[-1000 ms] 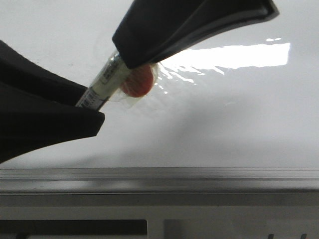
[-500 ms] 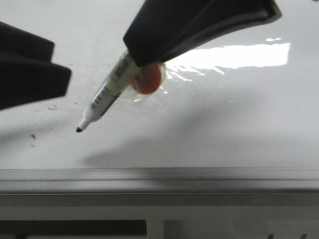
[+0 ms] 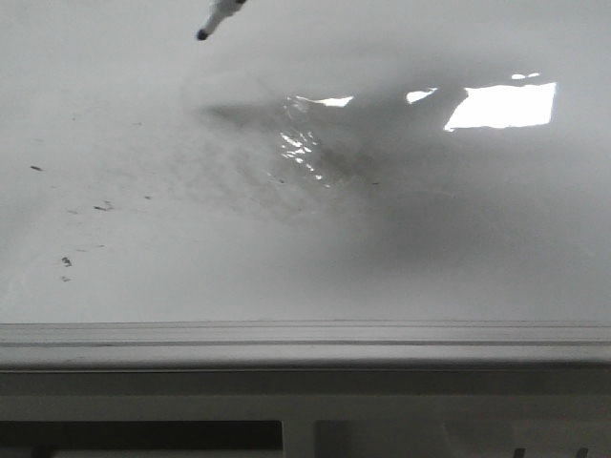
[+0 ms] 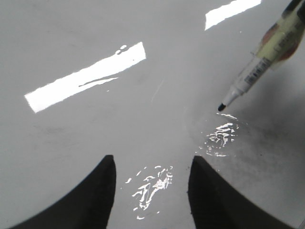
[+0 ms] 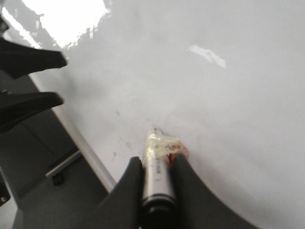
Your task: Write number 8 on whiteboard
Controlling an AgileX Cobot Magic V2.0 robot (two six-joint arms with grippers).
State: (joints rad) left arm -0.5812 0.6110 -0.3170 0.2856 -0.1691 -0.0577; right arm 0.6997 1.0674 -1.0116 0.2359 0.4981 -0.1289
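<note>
The whiteboard [image 3: 430, 248] is glossy white with grey smears, and no number 8 shows on it. Only the black tip of the marker [image 3: 218, 17] reaches into the top of the front view, above the board. My right gripper [image 5: 157, 161] is shut on the marker [image 5: 155, 167], which has clear tape and a red blob on its barrel. The left wrist view shows the marker [image 4: 252, 71] tip just above the board. My left gripper [image 4: 151, 164] is open and empty over the board, a short way from the tip.
Small dark smudges [image 3: 100, 206] lie on the board's left part and bright glare [image 3: 501, 105] at the right. A grey metal rail [image 3: 305, 343] runs along the near edge. Beyond the board's edge is dark floor with a caster [image 5: 58, 179].
My right gripper has carried the marker up and away, so only its tip remains in the front view. My left gripper has drawn back out of the front view.
</note>
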